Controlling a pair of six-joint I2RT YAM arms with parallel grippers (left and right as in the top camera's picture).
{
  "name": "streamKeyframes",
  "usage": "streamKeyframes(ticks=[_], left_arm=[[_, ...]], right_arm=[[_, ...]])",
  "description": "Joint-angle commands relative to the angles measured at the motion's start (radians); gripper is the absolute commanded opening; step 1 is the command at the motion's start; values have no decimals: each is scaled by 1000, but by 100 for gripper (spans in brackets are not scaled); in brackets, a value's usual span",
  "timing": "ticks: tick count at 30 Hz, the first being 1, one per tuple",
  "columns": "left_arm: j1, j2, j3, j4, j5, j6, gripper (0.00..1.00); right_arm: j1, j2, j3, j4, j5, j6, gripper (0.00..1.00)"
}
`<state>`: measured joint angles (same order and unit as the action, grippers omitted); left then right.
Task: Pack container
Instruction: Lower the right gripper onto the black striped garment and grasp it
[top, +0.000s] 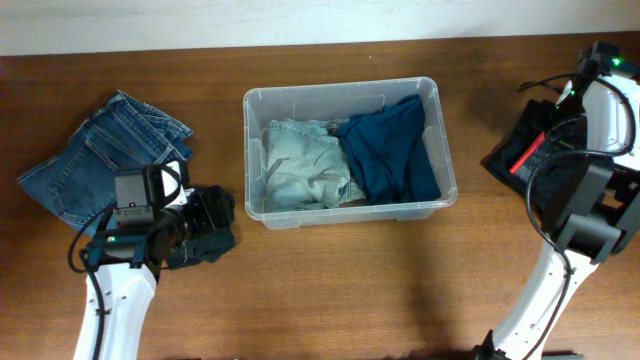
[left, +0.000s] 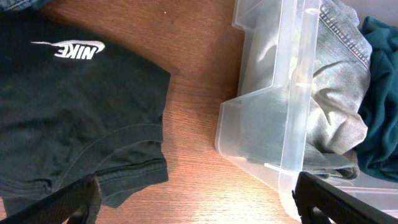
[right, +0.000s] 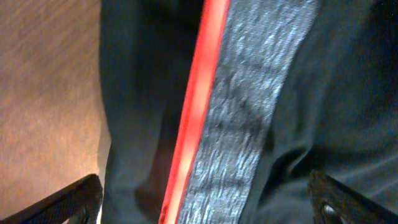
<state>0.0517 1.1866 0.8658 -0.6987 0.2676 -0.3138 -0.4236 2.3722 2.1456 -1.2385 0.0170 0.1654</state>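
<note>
Centrally on the grained wooden table (top: 330, 290) sits the clear, round-cornered plastic container (top: 345, 90), holding crumpled pale denim (top: 300, 165) and teal cloth (top: 390, 150); the left gripper (left: 199, 202) gapes at a black Nike shirt's (left: 74, 124) edge, the right gripper (right: 205, 199) gapes above red-striped black fabric (right: 249, 124).

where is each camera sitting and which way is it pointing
Overhead: above the table, facing straight down at the container; left arm and right arm show.
Left wrist: on the left arm, facing down at the black shirt and container corner; left gripper fingertips at bottom corners.
Right wrist: on the right arm, close over a dark garment with a red stripe; right gripper fingertips likewise.
Shared: overhead and left wrist both show container and black shirt.
</note>
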Motion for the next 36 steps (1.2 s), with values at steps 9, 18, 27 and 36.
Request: streamKeyframes(ticks=[9, 18, 27, 36], left_arm=[[-3, -2, 4, 1, -6, 16, 100], [-3, -2, 4, 1, -6, 16, 99], [-3, -2, 4, 1, -6, 16, 99], [-3, -1, 4, 1, -6, 16, 99]], right_arm=[[-15, -9, -117, 129, 24, 57, 99], [-16, -8, -255, 235, 17, 88, 99], [-17, -8, -295, 257, 16, 87, 92], [-17, -8, -295, 241, -18, 68, 65]])
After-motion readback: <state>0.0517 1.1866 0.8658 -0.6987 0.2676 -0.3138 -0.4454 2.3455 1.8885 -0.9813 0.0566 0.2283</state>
